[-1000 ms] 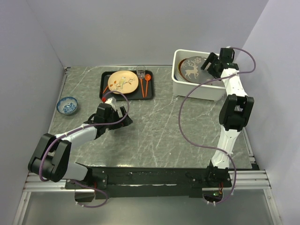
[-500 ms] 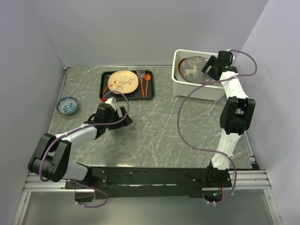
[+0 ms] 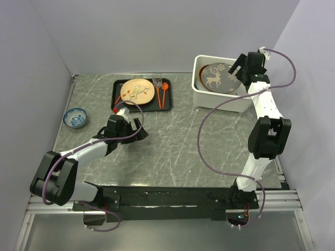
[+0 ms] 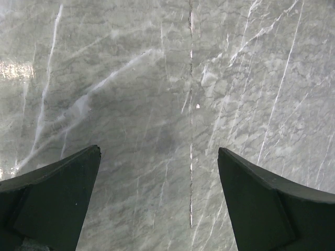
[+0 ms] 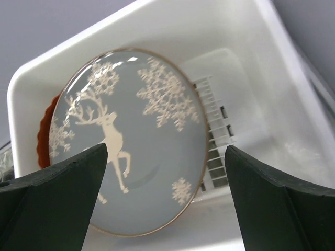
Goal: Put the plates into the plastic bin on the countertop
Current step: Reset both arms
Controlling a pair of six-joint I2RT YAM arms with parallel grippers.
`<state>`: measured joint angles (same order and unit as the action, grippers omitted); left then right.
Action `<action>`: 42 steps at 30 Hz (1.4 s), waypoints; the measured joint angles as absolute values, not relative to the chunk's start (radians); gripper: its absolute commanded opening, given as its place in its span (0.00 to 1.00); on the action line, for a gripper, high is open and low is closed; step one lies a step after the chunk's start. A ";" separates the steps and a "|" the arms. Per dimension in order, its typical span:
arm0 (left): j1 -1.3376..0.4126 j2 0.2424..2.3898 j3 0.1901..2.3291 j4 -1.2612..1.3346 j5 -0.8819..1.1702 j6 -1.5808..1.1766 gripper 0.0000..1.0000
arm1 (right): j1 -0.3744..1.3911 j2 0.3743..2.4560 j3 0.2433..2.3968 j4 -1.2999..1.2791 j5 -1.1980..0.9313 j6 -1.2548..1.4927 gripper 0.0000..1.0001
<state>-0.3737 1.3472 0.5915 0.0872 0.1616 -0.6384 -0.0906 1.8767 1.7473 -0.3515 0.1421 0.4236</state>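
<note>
The white plastic bin (image 3: 220,100) stands at the back right of the countertop (image 3: 178,141). A grey-blue plate with a white reindeer (image 3: 215,77) leans inside it. The right wrist view shows that plate (image 5: 136,136) resting on a red-brown plate (image 5: 44,133) over the slotted floor. My right gripper (image 3: 236,67) hovers open above the bin's right side, empty (image 5: 165,148). A cream floral plate (image 3: 137,91) lies on the black tray (image 3: 118,100). My left gripper (image 3: 131,128) hangs open just in front of the tray, with only bare countertop (image 4: 157,78) between its fingers.
On the tray beside the floral plate lie an orange spoon (image 3: 164,89) and a clear glass (image 3: 156,79). A small blue-patterned bowl (image 3: 75,117) sits at the left edge. Grey walls close the left, back and right sides.
My right gripper has risen and drawn back a little from the reindeer plate, which stays in the bin. The left arm has barely moved.
</note>
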 measured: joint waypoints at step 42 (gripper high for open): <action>-0.374 1.274 0.674 0.041 0.161 -0.587 0.99 | 0.258 0.875 0.613 -0.248 0.186 0.490 1.00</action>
